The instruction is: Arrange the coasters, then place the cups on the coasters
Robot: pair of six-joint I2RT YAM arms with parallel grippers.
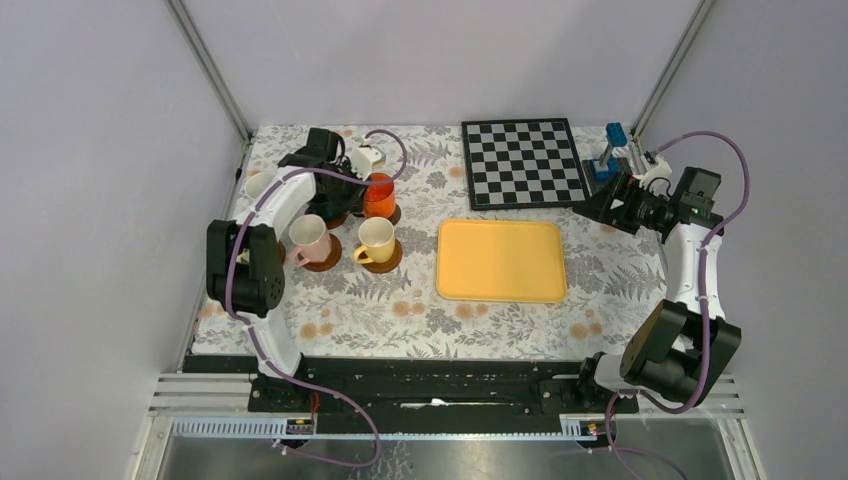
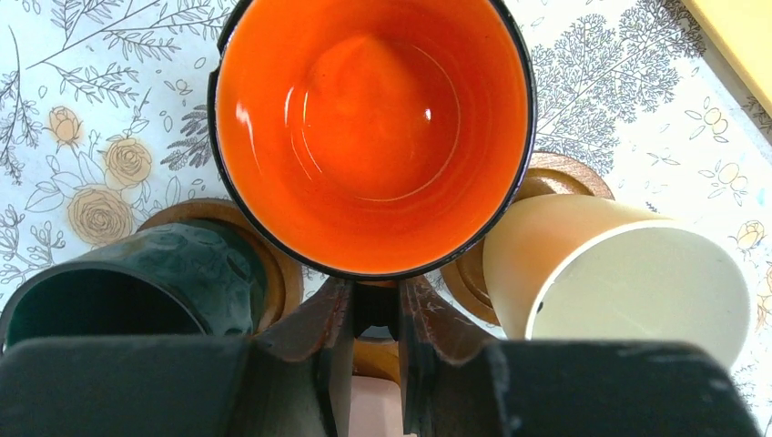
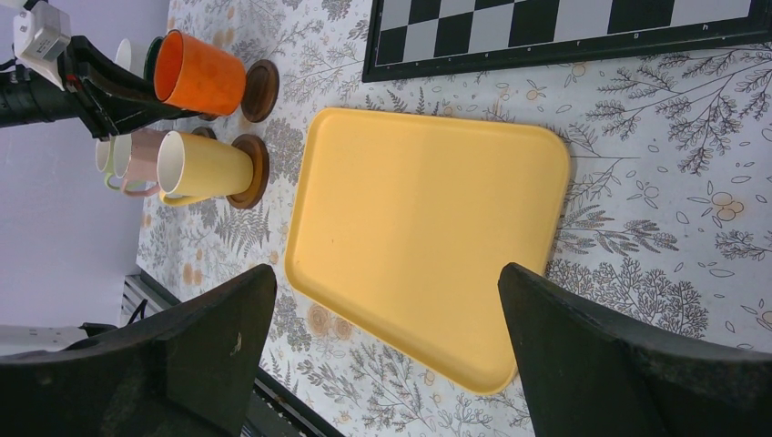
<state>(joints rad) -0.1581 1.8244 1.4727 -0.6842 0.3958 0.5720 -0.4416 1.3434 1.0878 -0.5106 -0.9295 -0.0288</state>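
1. Done: pink cup [image 1: 308,236], yellow cup [image 1: 375,239] and green cup [image 2: 137,282] sit on coasters [image 1: 322,260].
2. Under way: left claw [image 2: 375,296] is clamped on the orange cup [image 1: 378,195] by its handle, at its coaster [image 3: 261,91]. We cannot tell if it has landed.
3. To do: pale cup [image 1: 258,183] and white cup [image 1: 367,157], back left.
4. Right claw [image 3: 382,273] is apart and empty, near the tray [image 3: 428,182].
5. Left wrist view shows the green cup plainly; from above the arm covers it.

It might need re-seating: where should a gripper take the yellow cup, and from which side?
Probably the rim wall of the yellow cup, from above on the side facing the tray. It stands upright on its coaster, mouth open, so one finger fits inside; its handle points toward the pink cup, which crowds that side.
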